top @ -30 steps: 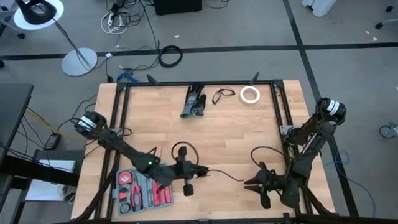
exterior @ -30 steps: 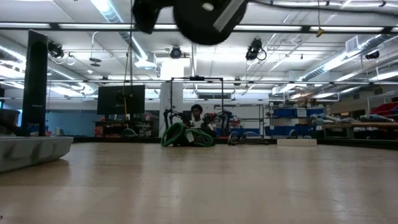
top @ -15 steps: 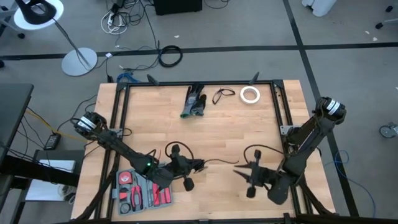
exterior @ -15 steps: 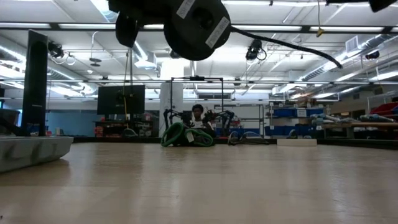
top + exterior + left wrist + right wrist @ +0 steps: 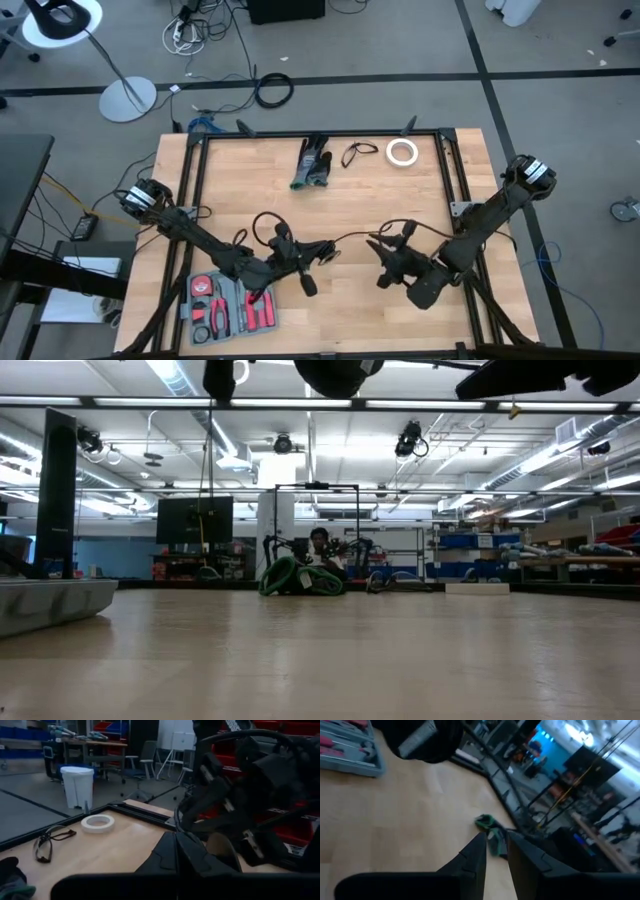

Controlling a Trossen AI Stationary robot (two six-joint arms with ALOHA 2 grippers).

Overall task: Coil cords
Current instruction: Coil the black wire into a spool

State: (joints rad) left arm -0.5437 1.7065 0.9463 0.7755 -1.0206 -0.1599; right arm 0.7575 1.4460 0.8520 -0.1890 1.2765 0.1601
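High view: left claw (image 5: 322, 250) pinched shut on the cord (image 5: 350, 236), which spans to the right claw (image 5: 378, 247), part-open beside it. Both above the tabletop (image 5: 400, 210).
Left wrist: right claw just ahead.
Risk: cord slipping past the looser right claw.

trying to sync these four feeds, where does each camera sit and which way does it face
High: above the table, looking straight down; both arms, left hand, right hand.
Low: at tabletop height, looking level into the room; arm parts hang at the top.
Left wrist: on the left arm, looking past its shut fingers to the tape roll and glasses.
Right wrist: on the right arm, looking past its fingers.
Shared: green gloves in high, low and right wrist views.
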